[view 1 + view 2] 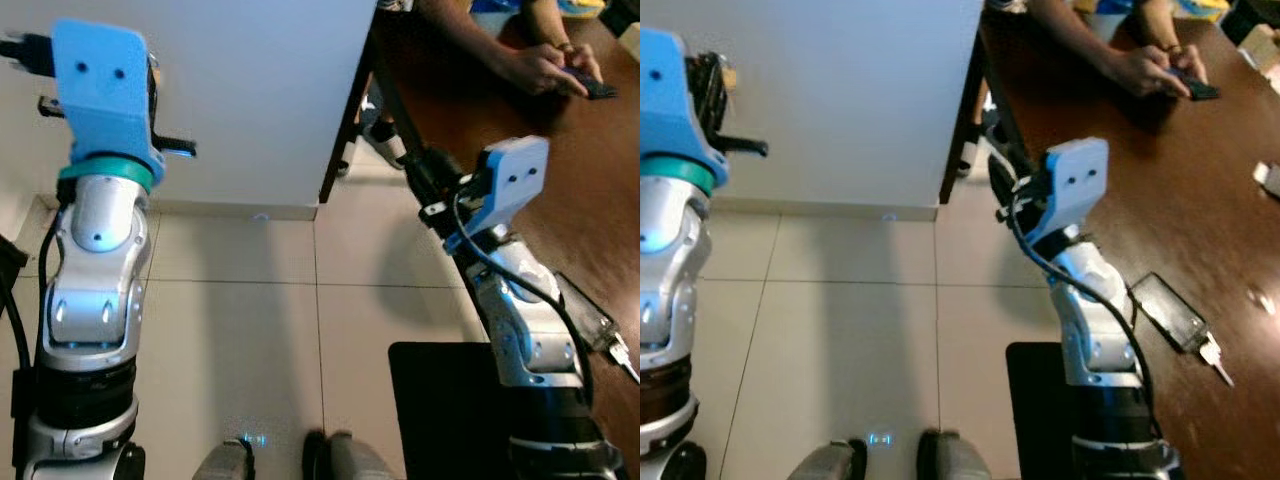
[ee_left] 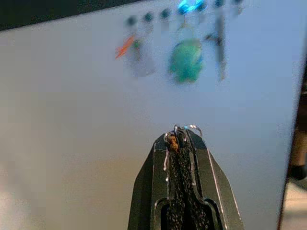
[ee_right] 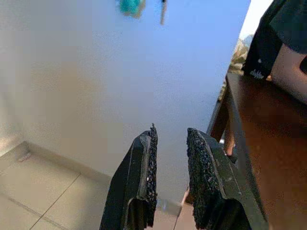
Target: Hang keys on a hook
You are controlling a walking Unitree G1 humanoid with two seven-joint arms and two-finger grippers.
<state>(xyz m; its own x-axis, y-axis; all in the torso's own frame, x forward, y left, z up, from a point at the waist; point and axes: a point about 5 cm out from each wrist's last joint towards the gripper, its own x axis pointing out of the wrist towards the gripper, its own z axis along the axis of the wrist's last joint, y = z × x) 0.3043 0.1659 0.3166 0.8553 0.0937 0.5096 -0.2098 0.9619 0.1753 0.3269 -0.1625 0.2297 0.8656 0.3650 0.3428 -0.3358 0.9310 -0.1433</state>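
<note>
Left gripper (image 2: 178,136) raised toward the white wall (image 2: 72,134), jaws clamped on the keys (image 2: 175,136), below the row of hooks (image 2: 165,14). Right gripper (image 3: 169,143) beside the desk (image 1: 1200,180), jaws apart, holding nothing.

The hooks (image 2: 165,13) and the things hanging from them on the wall are blurred, and the keys (image 2: 173,139) are mostly hidden between the left claw (image 2: 180,139) fingers.

White wall (image 1: 250,90), tiled floor (image 1: 250,300) (pale), wooden table (image 1: 1180,200).
</note>
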